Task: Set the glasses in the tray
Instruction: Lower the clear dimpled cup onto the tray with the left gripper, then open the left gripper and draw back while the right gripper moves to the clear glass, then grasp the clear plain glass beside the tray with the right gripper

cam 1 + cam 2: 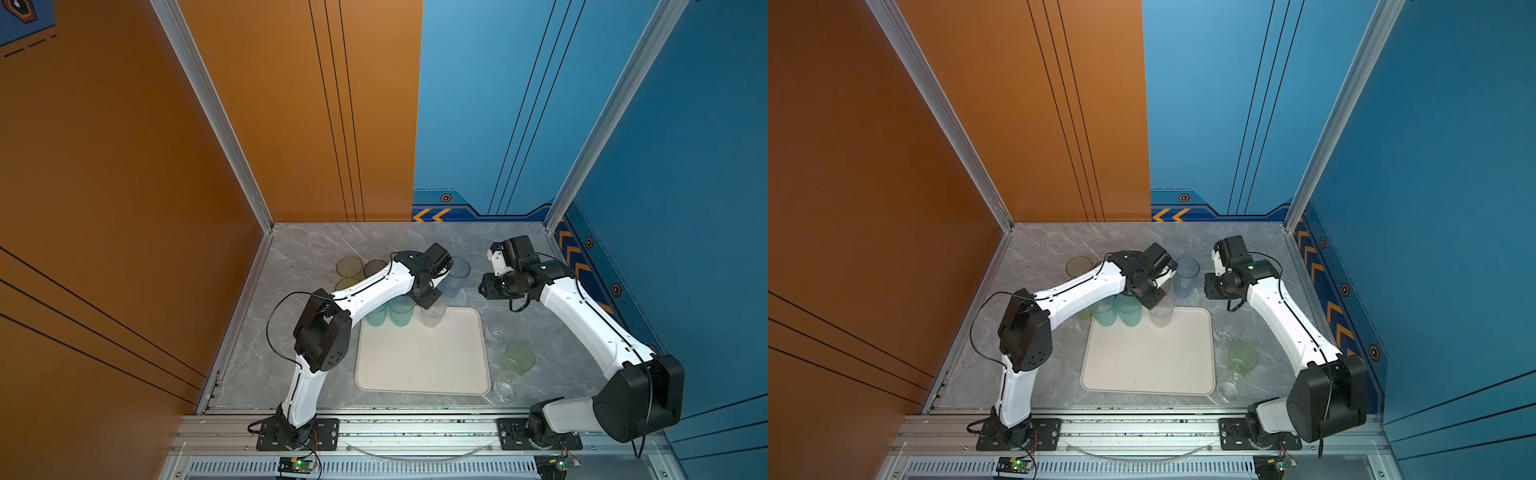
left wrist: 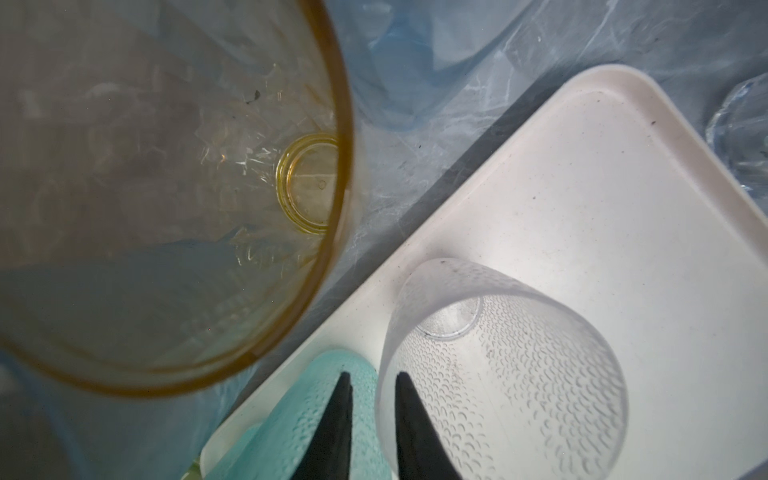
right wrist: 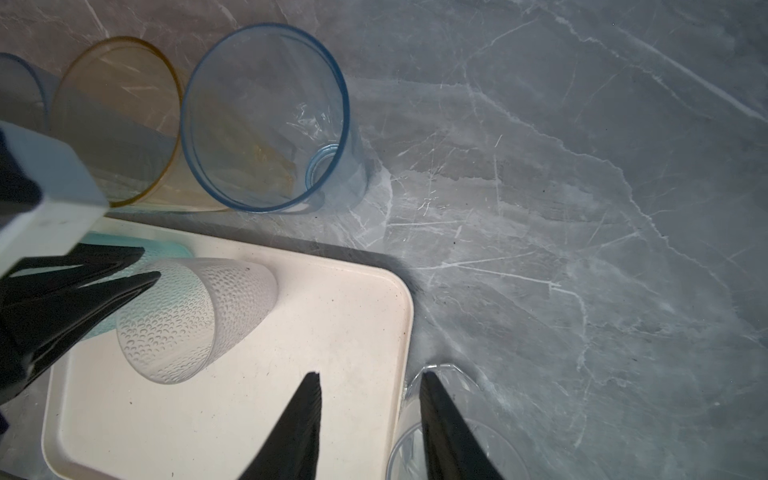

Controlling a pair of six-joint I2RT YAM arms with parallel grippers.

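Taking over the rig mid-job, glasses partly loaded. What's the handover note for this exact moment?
Left gripper: jaws slightly parted astride the rim of the frosted clear tumbler, standing in the tray, far edge.
Right gripper: open, empty, near the tray's far right corner.
Done: that tumbler; two teal tumblers seem inside too.
To do: tall glasses behind the tray, including the blue tumbler; three glasses on its right.

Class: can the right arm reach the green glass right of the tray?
Probably yes: green glass stands on that arm's side of the tray, open above; right gripper is open. Clear glasses flank it.
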